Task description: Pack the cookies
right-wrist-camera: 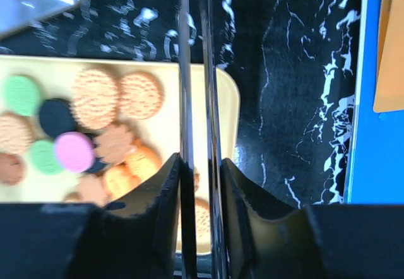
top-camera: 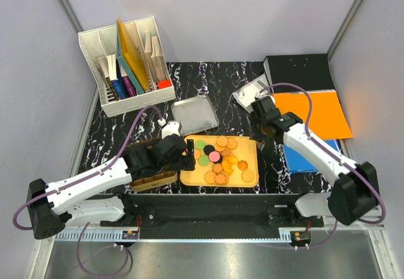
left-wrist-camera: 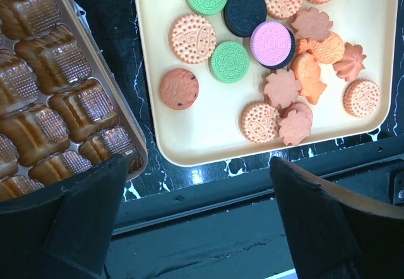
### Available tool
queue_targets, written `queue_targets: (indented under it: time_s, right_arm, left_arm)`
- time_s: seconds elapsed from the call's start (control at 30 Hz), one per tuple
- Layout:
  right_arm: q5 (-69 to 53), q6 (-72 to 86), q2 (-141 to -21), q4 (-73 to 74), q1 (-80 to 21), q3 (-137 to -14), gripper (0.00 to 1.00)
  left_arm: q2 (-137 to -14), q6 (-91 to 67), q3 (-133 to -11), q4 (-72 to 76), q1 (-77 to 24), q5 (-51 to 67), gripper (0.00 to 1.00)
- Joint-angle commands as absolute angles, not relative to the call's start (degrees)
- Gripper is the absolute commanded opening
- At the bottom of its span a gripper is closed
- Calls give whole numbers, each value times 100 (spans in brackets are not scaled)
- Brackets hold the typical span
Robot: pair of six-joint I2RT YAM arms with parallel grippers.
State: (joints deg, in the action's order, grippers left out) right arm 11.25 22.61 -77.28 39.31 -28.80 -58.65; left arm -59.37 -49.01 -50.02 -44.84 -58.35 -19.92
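Note:
The cookies [top-camera: 221, 156] [left-wrist-camera: 265, 39] [right-wrist-camera: 76, 127] lie loose on a pale yellow tray [top-camera: 189, 178] [left-wrist-camera: 189, 134] [right-wrist-camera: 158, 121]: tan rounds, plus green, pink, dark and flower shapes. A brown compartment tray [top-camera: 151, 179] [left-wrist-camera: 57, 102] sits left of it. My left gripper [top-camera: 188, 155] [left-wrist-camera: 197, 165] hangs open over the yellow tray's left end, holding nothing. My right gripper [top-camera: 260, 134] [right-wrist-camera: 201, 160] is above the yellow tray's right end. Its jaws press on the two thin blades of metal tongs [right-wrist-camera: 185, 71], which point away over the tray.
A white organiser [top-camera: 126, 61] with books stands at the back left. A silver lid [top-camera: 194, 115] lies behind the yellow tray. An orange folder [top-camera: 312, 112], a blue folder [top-camera: 309, 156] [right-wrist-camera: 372, 102] and a black box [top-camera: 297, 71] are on the right.

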Motion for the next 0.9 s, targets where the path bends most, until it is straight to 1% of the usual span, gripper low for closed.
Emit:
queue_targets:
  time_s: [0.0, 0.1, 0.13, 0.17, 0.23, 0.3, 0.4, 0.43, 0.53, 0.57, 0.63, 0.67, 0.73, 0.77, 0.83, 0.87]
  right_arm:
    - [722, 2373, -7076, 3964, -2865, -6380, 31]
    - [450, 2364, -6847, 3955, -2865, -6530, 15]
    - [387, 2356, -6742, 3955, -2865, -6556, 2]
    - [317, 2364, -6689, 3955, -2865, -6591, 0]
    - [27, 2364, -6575, 3911, -2865, -6609, 0]
    - [-716, 2294, -6487, 3815, -2865, -6557, 0]
    - [-1606, 2285, -6328, 3412, -2865, -6364, 0]
    - [-1765, 2303, -6302, 3349, -2857, -6302, 0]
    - [-2354, 2329, -6241, 3068, -2865, -6197, 0]
    - [-2399, 2477, -6205, 3015, -2865, -6109, 0]
    - [-2461, 2557, -6109, 2804, -2865, -5986, 0]
    - [-2461, 2645, -6091, 2769, -2865, -5942, 0]
    - [-2566, 2689, -6073, 2681, -2865, -5863, 2]
    - [-2558, 2829, -6091, 2681, -2865, -5836, 1]
    - [-2496, 2953, -6108, 2689, -2874, -5775, 0]
    - [-2226, 3058, -6100, 2716, -2883, -5748, 0]
  left_arm:
    - [-5924, -4834, -5159, -4254, -5836, -2145, 99]
    - [-5968, -4860, -5177, -4254, -5836, -2153, 99]
    - [-5968, -4869, -5177, -4254, -5836, -2179, 99]
    - [-5976, -4904, -5177, -4254, -5836, -2206, 99]
    - [-5968, -4957, -5203, -4271, -5827, -2302, 99]
    - [-5941, -5080, -5238, -4315, -5827, -2381, 99]
    - [-5906, -5264, -5282, -4394, -5757, -2496, 93]
    - [-5880, -5378, -5291, -4429, -5731, -2566, 85]
    - [-5845, -5711, -5247, -4570, -5713, -2706, 69]
    - [-5836, -5791, -5230, -4614, -5713, -2733, 58]
    - [-5818, -5984, -5151, -4728, -5704, -2777, 49]
    - [-5810, -6029, -5107, -4763, -5695, -2777, 41]
    - [-5810, -6125, -5098, -4790, -5687, -2777, 33]
    - [-5801, -6143, -5089, -4816, -5687, -2786, 26]
    - [-5775, -6179, -5089, -4825, -5687, -2769, 16]
    - [-5766, -6179, -5098, -4816, -5687, -2760, 7]
